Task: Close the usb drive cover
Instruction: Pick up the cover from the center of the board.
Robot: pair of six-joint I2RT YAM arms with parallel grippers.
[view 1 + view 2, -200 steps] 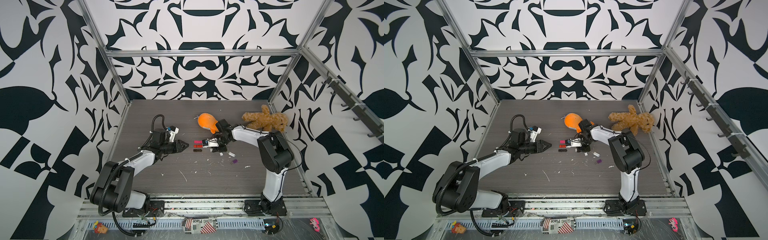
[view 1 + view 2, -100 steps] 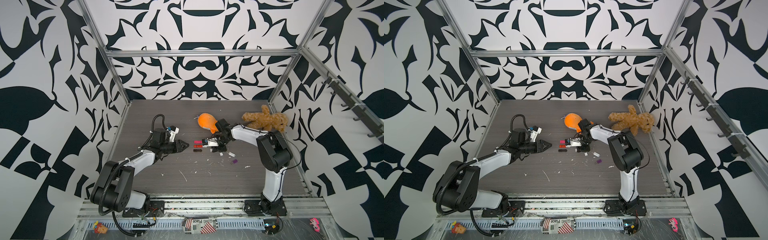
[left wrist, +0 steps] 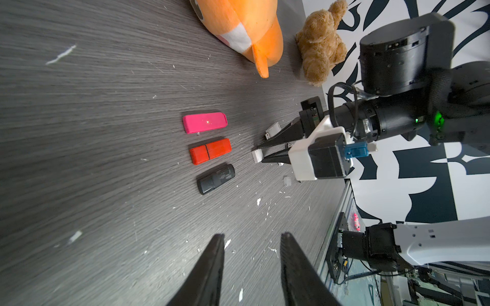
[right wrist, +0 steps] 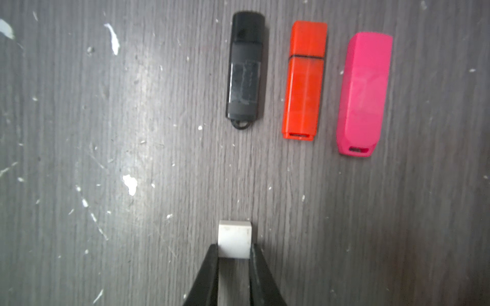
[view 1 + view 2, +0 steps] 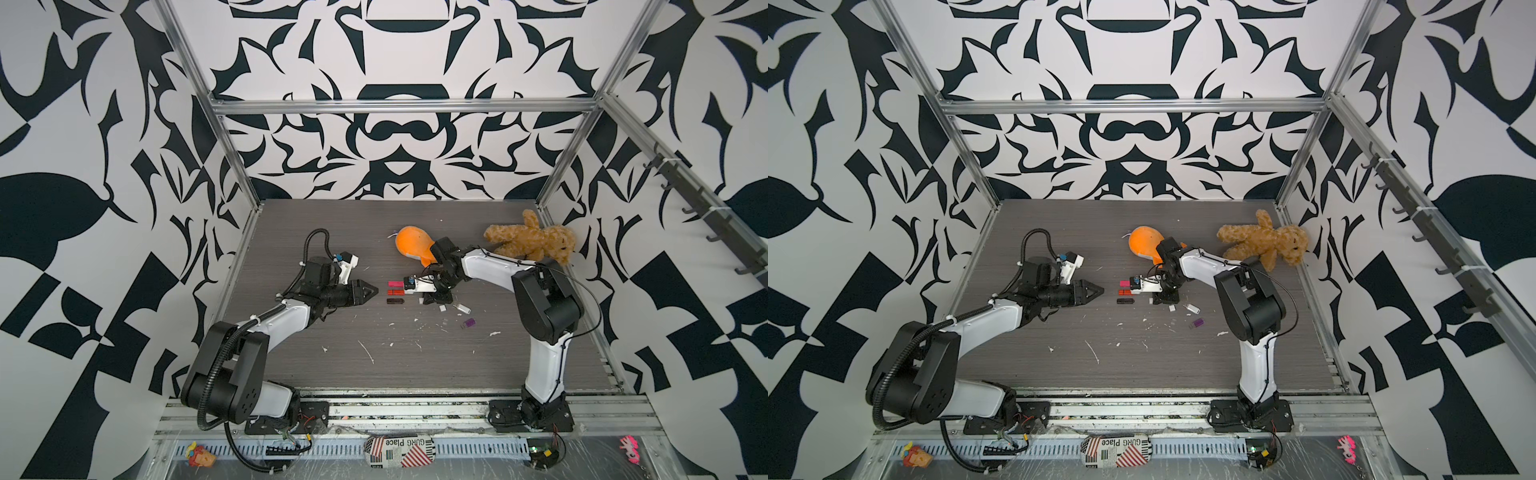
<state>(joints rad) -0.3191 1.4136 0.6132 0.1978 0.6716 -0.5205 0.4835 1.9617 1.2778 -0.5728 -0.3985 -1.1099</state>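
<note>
1. In both top views the right gripper (image 5: 424, 298) was seen clamped on a white cap (image 5: 1151, 300), at 3 o'clock of a row of three capped drives (image 5: 395, 292). The left gripper (image 5: 373, 292), at 9 o'clock of that row, was held apart and empty.
2. In the left wrist view an uncapped white drive (image 3: 273, 129) was seen just beside the right gripper's fingers, untouched.
3. In the right wrist view the white cap (image 4: 234, 239) was pinched only by its near end. If pressed onto the plug, it could be twisted out of the grip, and the unheld drive could be pushed away.
</note>
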